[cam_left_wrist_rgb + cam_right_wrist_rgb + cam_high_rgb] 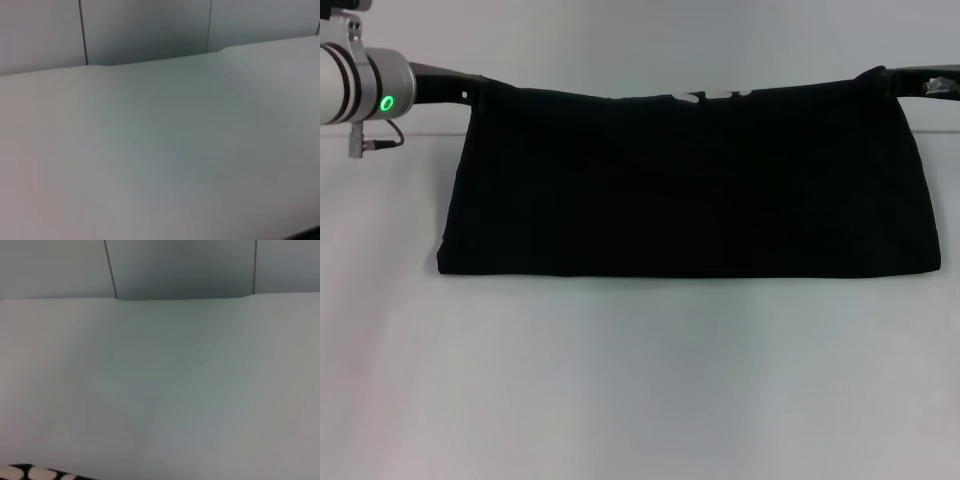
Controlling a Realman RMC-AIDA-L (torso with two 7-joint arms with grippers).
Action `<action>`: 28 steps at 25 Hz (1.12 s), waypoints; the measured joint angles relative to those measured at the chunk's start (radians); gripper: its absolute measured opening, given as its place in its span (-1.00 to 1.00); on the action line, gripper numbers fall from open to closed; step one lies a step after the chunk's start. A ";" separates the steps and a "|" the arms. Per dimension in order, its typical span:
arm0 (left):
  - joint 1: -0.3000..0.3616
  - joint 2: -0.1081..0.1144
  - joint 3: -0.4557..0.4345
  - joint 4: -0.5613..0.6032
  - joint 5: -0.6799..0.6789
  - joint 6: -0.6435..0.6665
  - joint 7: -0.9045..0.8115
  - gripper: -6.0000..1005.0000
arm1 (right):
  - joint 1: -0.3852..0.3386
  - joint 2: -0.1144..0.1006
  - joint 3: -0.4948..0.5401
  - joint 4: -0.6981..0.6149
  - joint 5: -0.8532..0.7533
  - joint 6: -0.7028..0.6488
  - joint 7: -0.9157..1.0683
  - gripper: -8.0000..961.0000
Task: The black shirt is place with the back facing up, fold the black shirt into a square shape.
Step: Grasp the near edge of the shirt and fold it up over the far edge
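The black shirt is stretched wide between my two grippers, and its top edge sags a little in the middle. Its lower edge lies folded on the white table. A strip of pale lettering peeks over the top edge. My left gripper is shut on the top left corner and my right gripper on the top right corner. The black fingers merge with the cloth. In the right wrist view only a sliver of the shirt with pale letters shows.
White tabletop spreads in front of the shirt and on both sides of it. The wrist views look across bare table to its far edge and a grey panelled wall behind.
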 joint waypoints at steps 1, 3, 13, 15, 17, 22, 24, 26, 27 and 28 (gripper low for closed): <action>-0.002 0.000 0.002 -0.006 0.000 -0.006 -0.004 -0.97 | 0.000 0.002 0.003 0.001 0.000 0.001 0.001 -0.91; -0.005 -0.001 0.004 -0.016 0.000 -0.018 -0.014 -0.97 | 0.000 0.003 0.008 0.002 0.000 0.000 0.004 -0.91; -0.003 -0.025 0.007 -0.055 0.004 -0.110 -0.023 -0.72 | -0.010 0.004 0.004 -0.010 0.000 -0.005 0.013 -0.45; -0.002 -0.026 0.005 -0.063 0.002 -0.119 -0.026 -0.58 | -0.012 0.002 0.007 -0.015 0.000 -0.006 0.013 -0.31; 0.000 -0.027 0.004 -0.064 0.004 -0.121 -0.041 -0.42 | -0.015 -0.006 0.006 -0.027 0.000 -0.030 0.038 -0.18; 0.022 -0.022 0.007 -0.037 0.012 -0.051 -0.118 0.01 | -0.037 -0.023 0.000 -0.069 -0.004 -0.127 0.118 0.14; 0.043 -0.017 0.007 -0.003 0.014 0.041 -0.165 0.20 | -0.058 -0.032 -0.001 -0.098 -0.004 -0.206 0.154 0.26; 0.072 -0.014 0.007 0.046 0.020 0.160 -0.221 0.37 | -0.091 -0.036 0.000 -0.149 -0.001 -0.316 0.168 0.36; 0.088 -0.014 0.007 0.070 0.022 0.214 -0.240 0.44 | -0.101 -0.034 0.001 -0.165 -0.001 -0.355 0.167 0.40; 0.099 -0.014 0.007 0.087 0.023 0.254 -0.252 0.51 | -0.101 -0.034 0.001 -0.165 -0.001 -0.355 0.167 0.45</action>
